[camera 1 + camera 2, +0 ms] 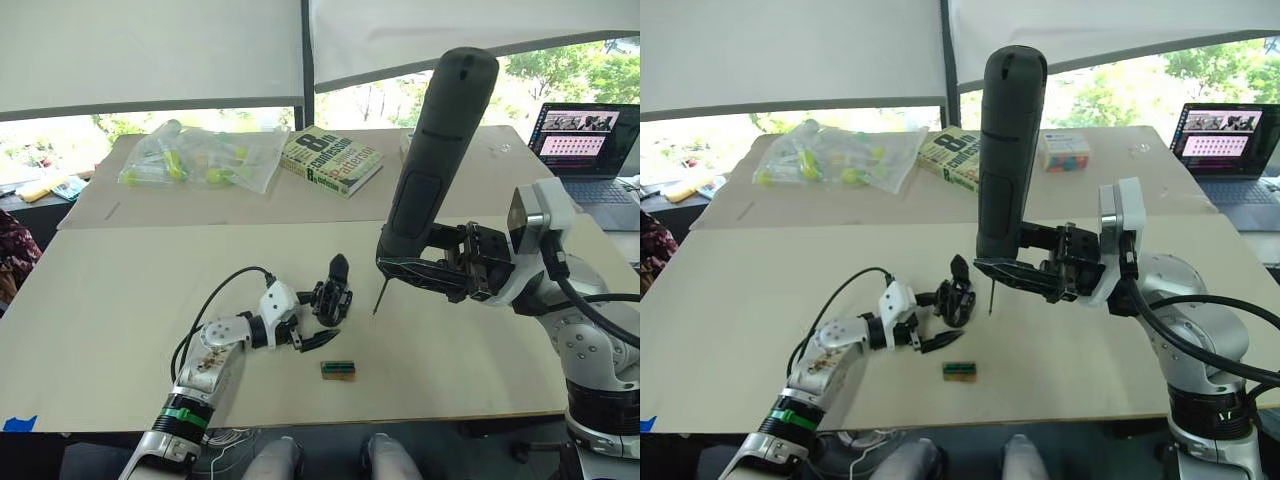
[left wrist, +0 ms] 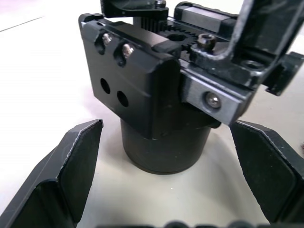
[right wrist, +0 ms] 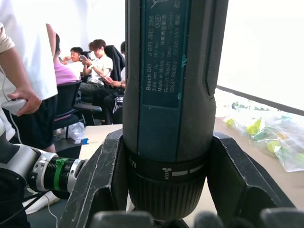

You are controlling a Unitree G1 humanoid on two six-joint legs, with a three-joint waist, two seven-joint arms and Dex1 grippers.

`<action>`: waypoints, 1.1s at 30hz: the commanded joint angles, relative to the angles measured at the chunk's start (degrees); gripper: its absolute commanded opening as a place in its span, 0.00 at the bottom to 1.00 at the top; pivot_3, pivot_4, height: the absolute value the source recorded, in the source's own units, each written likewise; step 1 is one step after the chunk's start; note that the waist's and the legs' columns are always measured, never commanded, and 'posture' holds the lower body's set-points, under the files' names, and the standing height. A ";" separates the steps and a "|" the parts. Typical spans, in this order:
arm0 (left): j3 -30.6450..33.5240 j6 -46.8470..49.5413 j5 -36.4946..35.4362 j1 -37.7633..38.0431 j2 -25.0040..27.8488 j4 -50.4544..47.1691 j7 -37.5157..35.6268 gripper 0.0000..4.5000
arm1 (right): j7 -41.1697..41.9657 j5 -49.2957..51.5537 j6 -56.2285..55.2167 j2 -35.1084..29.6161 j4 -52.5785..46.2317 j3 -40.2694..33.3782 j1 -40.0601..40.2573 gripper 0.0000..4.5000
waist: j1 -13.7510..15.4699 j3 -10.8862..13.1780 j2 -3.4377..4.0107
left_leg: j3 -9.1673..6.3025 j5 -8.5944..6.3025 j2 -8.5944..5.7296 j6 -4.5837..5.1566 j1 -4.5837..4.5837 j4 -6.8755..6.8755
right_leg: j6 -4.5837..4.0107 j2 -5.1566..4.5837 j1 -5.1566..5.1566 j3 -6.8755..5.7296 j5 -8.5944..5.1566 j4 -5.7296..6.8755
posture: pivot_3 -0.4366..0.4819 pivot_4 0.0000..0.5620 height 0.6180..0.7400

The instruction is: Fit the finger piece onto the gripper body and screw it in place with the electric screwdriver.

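Black fingers of the right end effector (image 1: 1025, 275) are clamped on the lower end of the electric screwdriver (image 1: 1006, 150), which stands nearly upright above the surface (image 1: 120, 290), its thin bit pointing down just beside the gripper body (image 1: 331, 296). Low on the surface, the left end effector (image 1: 312, 320) has its fingers (image 2: 71, 166) spread wide on either side of the gripper body's round base, apart from it. A small green-and-brown block (image 1: 338, 370) lies near this end effector. Farther back sit a book (image 1: 330, 160), a plastic bag (image 1: 205, 157) and a laptop (image 1: 590, 150).
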 commanded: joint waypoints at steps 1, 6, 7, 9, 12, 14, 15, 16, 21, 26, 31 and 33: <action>-1.32 1.27 0.63 0.08 -0.80 0.18 1.22 1.00 | 0.13 1.69 -0.68 -0.03 -1.50 -1.00 -1.58 0.43 | 0.18 0.00 0.00 | 0.00 0.00 0.00 0.00 0.00 0.00 | 0.00 0.00 0.01 -0.01 0.00 0.00 | 0.48 0.27 1.00; -2.81 1.19 1.29 -0.11 -1.15 0.20 0.92 1.00 | -0.17 1.72 -0.54 -0.04 -1.76 -0.94 -1.67 0.43 | 0.23 0.00 0.00 | 0.00 0.00 -0.02 0.00 0.01 0.00 | 0.00 -0.02 0.03 -0.01 0.00 -0.02 | 0.48 0.27 1.00; -2.88 1.36 1.32 -0.02 -1.21 0.14 1.09 1.00 | -0.25 1.75 -0.51 -0.06 -1.80 -0.98 -1.67 0.43 | 0.23 -0.01 0.01 | 0.00 0.00 -0.02 0.00 0.01 0.00 | 0.00 -0.02 0.03 -0.01 0.00 -0.02 | 0.48 0.27 1.00; -2.95 1.42 1.47 0.02 -1.33 0.20 1.42 0.88 | -0.32 1.76 -0.49 -0.14 -1.84 -1.07 -1.60 0.43 | 0.26 -0.01 0.01 | 0.00 0.00 -0.02 0.00 0.01 0.01 | 0.00 -0.02 0.04 -0.01 0.00 -0.02 | 0.48 0.27 1.00; -3.01 1.42 1.72 -0.16 -1.56 0.52 1.79 0.64 | -0.42 1.79 -0.49 -0.19 -1.92 -1.17 -1.42 0.43 | 0.35 -0.01 0.01 | 0.00 0.00 -0.02 0.00 0.01 0.01 | 0.01 -0.03 0.05 -0.01 0.00 -0.02 | 0.48 0.27 1.00; -3.12 1.50 1.87 -0.29 -1.66 0.70 1.89 0.52 | -0.41 1.80 -0.53 -0.20 -1.95 -1.24 -1.30 0.43 | 0.44 -0.01 0.01 | 0.00 0.00 -0.02 0.01 0.01 0.01 | 0.01 -0.03 0.05 -0.01 0.00 -0.02 | 0.48 0.27 1.00; -3.19 1.52 1.93 -0.33 -1.66 0.77 1.88 0.52 | -0.39 1.82 -0.55 -0.22 -1.96 -1.28 -1.25 0.43 | 0.47 -0.01 0.01 | 0.00 0.00 -0.03 0.01 0.01 0.01 | 0.01 -0.04 0.06 -0.01 0.00 -0.03 | 0.48 0.27 1.00; -3.28 1.53 2.00 -0.36 -1.60 0.86 1.83 0.52 | -0.36 1.82 -0.57 -0.23 -1.95 -1.31 -1.24 0.43 | 0.50 -0.01 0.01 | 0.00 0.00 -0.03 0.01 0.01 0.01 | 0.01 -0.04 0.06 -0.02 0.00 -0.03 | 0.48 0.27 1.00; -3.22 1.09 2.05 -0.51 -1.12 1.41 1.34 0.52 | -0.57 2.60 -0.37 -0.16 -1.68 -1.45 -3.36 0.43 | 0.57 -0.01 0.01 | 0.00 0.01 -0.03 0.01 0.01 0.02 | 0.01 -0.04 0.05 -0.02 0.00 -0.03 | 0.48 0.27 1.00; -3.46 0.67 2.29 -1.11 -0.72 1.92 0.74 0.52 | -2.63 6.51 2.49 0.40 -0.69 -1.10 -9.51 0.43 | 0.55 -0.01 0.00 | 0.00 0.01 -0.03 0.01 0.01 0.04 | 0.01 -0.03 0.05 -0.02 0.00 -0.01 | 0.48 0.27 1.00; -3.59 0.61 2.13 -1.73 -0.51 2.55 0.36 0.52 | -4.96 7.71 5.09 3.40 1.35 1.84 -16.42 0.43 | 0.53 -0.01 0.01 | -0.01 0.01 -0.03 0.01 0.00 0.05 | 0.01 -0.04 0.05 -0.04 0.01 -0.02 | 0.48 0.27 1.00; -3.66 0.63 2.06 -1.96 -0.43 2.75 0.17 0.52 | -5.30 5.53 5.34 4.94 2.50 4.52 -18.95 0.43 | 0.45 -0.01 0.01 | -0.01 0.01 -0.03 0.01 0.00 0.05 | 0.00 -0.04 0.04 -0.03 0.01 0.00 | 0.48 0.27 1.00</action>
